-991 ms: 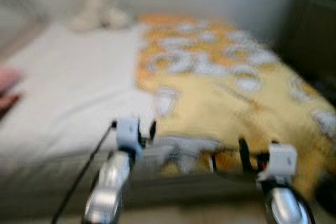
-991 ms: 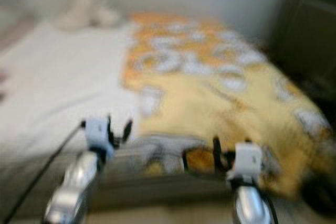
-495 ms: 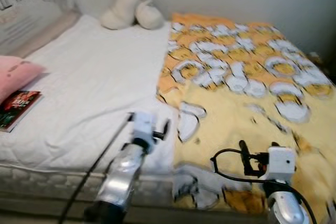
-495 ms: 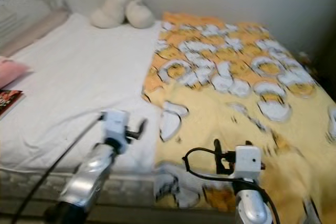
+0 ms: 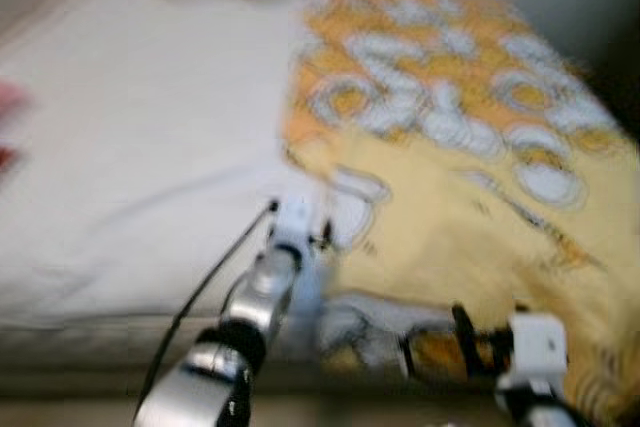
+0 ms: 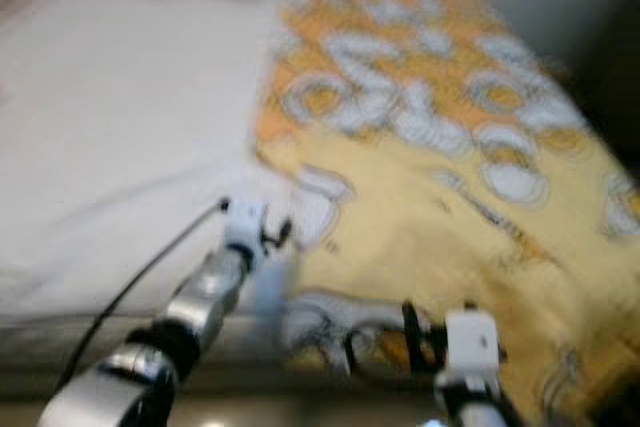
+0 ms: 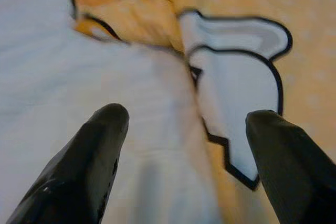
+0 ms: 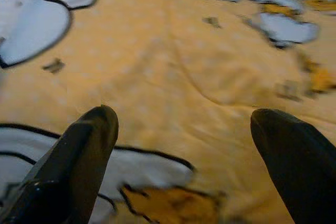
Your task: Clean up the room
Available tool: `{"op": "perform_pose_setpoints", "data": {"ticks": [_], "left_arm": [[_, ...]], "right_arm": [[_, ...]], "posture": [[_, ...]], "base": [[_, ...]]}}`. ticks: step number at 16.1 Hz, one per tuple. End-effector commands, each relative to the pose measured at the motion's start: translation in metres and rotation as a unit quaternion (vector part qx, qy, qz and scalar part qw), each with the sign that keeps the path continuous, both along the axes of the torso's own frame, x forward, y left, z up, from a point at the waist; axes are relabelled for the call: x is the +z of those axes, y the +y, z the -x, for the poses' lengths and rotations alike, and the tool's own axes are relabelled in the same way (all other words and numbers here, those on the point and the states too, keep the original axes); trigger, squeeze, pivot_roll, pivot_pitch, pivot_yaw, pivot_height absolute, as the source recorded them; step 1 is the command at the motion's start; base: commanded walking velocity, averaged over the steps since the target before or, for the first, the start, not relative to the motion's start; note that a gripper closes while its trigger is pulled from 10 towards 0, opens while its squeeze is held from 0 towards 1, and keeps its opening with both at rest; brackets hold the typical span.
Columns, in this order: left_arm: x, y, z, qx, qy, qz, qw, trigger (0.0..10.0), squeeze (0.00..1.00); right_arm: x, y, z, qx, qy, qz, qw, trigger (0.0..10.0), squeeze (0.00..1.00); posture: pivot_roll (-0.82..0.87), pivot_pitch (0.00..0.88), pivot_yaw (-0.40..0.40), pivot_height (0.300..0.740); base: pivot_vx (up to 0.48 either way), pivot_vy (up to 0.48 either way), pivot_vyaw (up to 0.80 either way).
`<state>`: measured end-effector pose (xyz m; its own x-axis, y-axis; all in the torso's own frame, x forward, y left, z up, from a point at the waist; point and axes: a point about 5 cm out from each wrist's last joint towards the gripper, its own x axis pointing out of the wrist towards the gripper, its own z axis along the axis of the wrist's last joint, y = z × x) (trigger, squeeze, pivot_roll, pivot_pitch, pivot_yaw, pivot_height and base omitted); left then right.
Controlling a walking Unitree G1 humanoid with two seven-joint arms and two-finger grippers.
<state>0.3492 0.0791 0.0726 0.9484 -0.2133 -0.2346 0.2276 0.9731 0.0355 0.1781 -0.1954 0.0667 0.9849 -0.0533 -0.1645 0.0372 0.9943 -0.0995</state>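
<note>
Yellow blanket (image 5: 470, 187) with white patches covers the bed's (image 5: 130, 147) right half, beside bare white sheet. Left tool (image 7: 186, 124) hangs spread over the blanket's edge; right tool (image 8: 181, 124) spread above the blanket.

Both silver arms reach forward. The left gripper (image 7: 184, 129) is stretched out farther, its two black fingers (image 7: 100, 145) spread wide apart. The right gripper (image 8: 184, 129) sits lower and nearer the robot, its fingers (image 8: 86, 145) likewise parted.
</note>
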Motion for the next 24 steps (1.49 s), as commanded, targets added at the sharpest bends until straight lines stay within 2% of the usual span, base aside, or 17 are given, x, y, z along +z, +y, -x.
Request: {"op": "perform_pose_setpoints", "data": {"ticks": [1,2,3,4,7,8,9,11,12,13,14,15,17,20,22,23,24], "left_arm": [[-0.009,0.003,0.004,0.019,0.019,0.010,1.000,10.0,0.00],[-0.010,0.003,0.004,0.022,0.014,0.000,1.000,10.0,0.00],[-0.011,0.004,0.005,0.021,0.004,-0.036,0.999,10.0,0.00],[-0.012,0.004,0.006,0.021,-0.001,-0.051,0.998,10.0,0.00],[-0.007,0.001,0.006,0.028,-0.028,-0.010,0.999,10.0,0.00],[0.000,0.000,0.004,0.028,-0.056,-0.011,0.998,10.0,0.00],[0.007,-0.001,0.003,0.023,-0.097,-0.054,0.994,10.0,0.00],[0.015,0.000,0.004,0.030,-0.172,-0.142,0.974,10.0,0.00],[0.019,-0.001,0.006,0.035,-0.201,-0.149,0.967,10.0,0.00],[0.020,-0.003,0.008,0.032,-0.209,-0.133,0.968,10.0,0.00],[0.014,-0.009,0.012,0.020,-0.183,-0.094,0.978,10.0,0.00],[0.012,-0.010,0.012,0.018,-0.173,-0.084,0.981,10.0,0.00],[0.001,-0.018,0.016,0.002,-0.120,-0.049,0.992,10.0,0.00],[0.001,-0.031,0.015,-0.018,-0.107,-0.062,0.992,10.0,0.00],[-0.008,-0.033,0.018,-0.020,-0.072,-0.072,0.995,10.0,0.00],[-0.011,-0.035,0.019,-0.024,-0.053,-0.062,0.996,10.0,0.00],[-0.018,-0.042,0.023,-0.060,-0.020,-0.059,0.996,10.0,0.00]], "right_arm": [[0.007,-0.001,0.004,0.009,-0.002,0.007,1.000,10.0,0.00],[0.009,-0.001,0.011,0.017,0.007,0.014,1.000,10.0,0.00],[0.010,-0.002,0.016,0.017,0.013,0.014,1.000,10.0,0.00],[0.010,-0.003,0.018,0.016,0.015,0.014,1.000,10.0,0.00],[0.012,-0.003,0.032,0.015,0.033,0.016,0.999,10.0,0.00],[0.013,-0.002,0.036,0.013,0.036,0.016,0.999,10.0,0.00],[0.013,-0.001,0.039,0.012,0.040,0.015,0.999,10.0,0.00],[0.011,0.000,0.046,0.010,0.049,0.014,0.999,10.0,0.00],[0.008,0.001,0.050,0.010,0.057,0.013,0.998,10.0,0.00],[0.007,0.002,0.052,0.012,0.062,0.012,0.998,10.0,0.00],[0.005,0.003,0.051,0.014,0.066,0.010,0.998,10.0,0.00],[0.005,0.003,0.051,0.014,0.067,0.010,0.998,10.0,0.00],[0.002,0.003,0.050,0.015,0.071,0.010,0.997,10.0,0.00],[0.001,0.001,0.052,0.015,0.073,0.013,0.997,10.0,0.00],[0.000,0.001,0.053,0.017,0.078,0.016,0.997,10.0,0.00],[0.000,0.001,0.053,0.017,0.079,0.017,0.997,10.0,0.00],[0.000,0.000,0.053,0.016,0.079,0.018,0.997,10.0,0.00]], "posture": [[-0.14,0.311,-0.117,0.740],[-0.15,0.323,-0.128,0.740],[-0.16,0.333,-0.131,0.740],[-0.16,0.336,-0.133,0.740],[-0.18,0.380,-0.143,0.740],[-0.19,0.383,-0.141,0.740],[-0.18,0.384,-0.135,0.740],[-0.18,0.385,-0.133,0.740],[-0.17,0.389,-0.135,0.740],[-0.17,0.389,-0.135,0.740],[-0.16,0.391,-0.134,0.740],[-0.16,0.391,-0.134,0.740],[-0.16,0.389,-0.130,0.740],[-0.17,0.387,-0.129,0.740],[-0.17,0.386,-0.133,0.740],[-0.18,0.384,-0.133,0.740],[-0.18,0.382,-0.133,0.740]], "base": [[0.000,0.000,0.00],[0.000,0.000,0.00],[0.000,0.000,0.00],[0.000,0.000,0.00],[0.000,0.000,0.00],[0.000,0.000,0.00],[0.000,0.000,0.00],[0.000,0.000,0.00],[0.000,0.000,0.00],[0.000,0.000,0.00],[0.000,0.000,0.00],[0.000,0.000,0.00],[0.000,0.000,0.00],[0.000,0.000,0.00],[0.000,0.000,0.00],[0.000,0.000,0.00],[0.000,0.000,0.00]]}}
